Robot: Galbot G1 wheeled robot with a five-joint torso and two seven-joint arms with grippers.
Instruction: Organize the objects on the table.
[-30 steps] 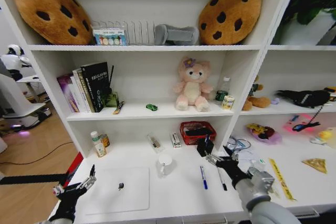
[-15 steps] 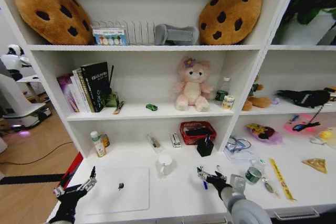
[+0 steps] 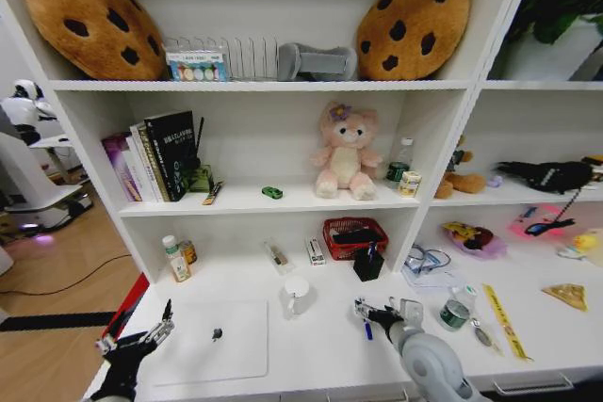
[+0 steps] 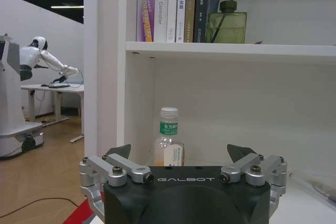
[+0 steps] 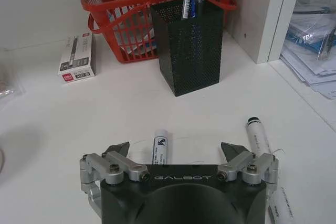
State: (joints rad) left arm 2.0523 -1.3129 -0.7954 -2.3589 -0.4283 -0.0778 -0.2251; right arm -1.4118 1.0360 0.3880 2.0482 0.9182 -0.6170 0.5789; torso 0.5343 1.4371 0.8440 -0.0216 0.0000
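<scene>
While its left gripper (image 3: 155, 329) waits, fingers spread and empty, off the near-left corner of the white desk (image 3: 320, 350) beside the closed silver laptop (image 3: 212, 338), the Galbot's right gripper (image 5: 175, 149) hangs low over a blue pen (image 5: 159, 147) lying on the desktop, jaws wide apart and straddling the barrel without touching it. A black-capped white marker (image 5: 259, 132) lies just to the right of the blue one, and a black mesh pen holder (image 5: 188, 45) already holding pens stands farther back, in front of a red basket (image 5: 126, 3) and near a small boxed item (image 5: 77, 57). The risk now is a glancing grasp: the pen is slim and round on a smooth top, so an off-centre pinch could roll it away or nudge the neighbouring white marker, and fingertips driven too low could scrape the desk.
</scene>
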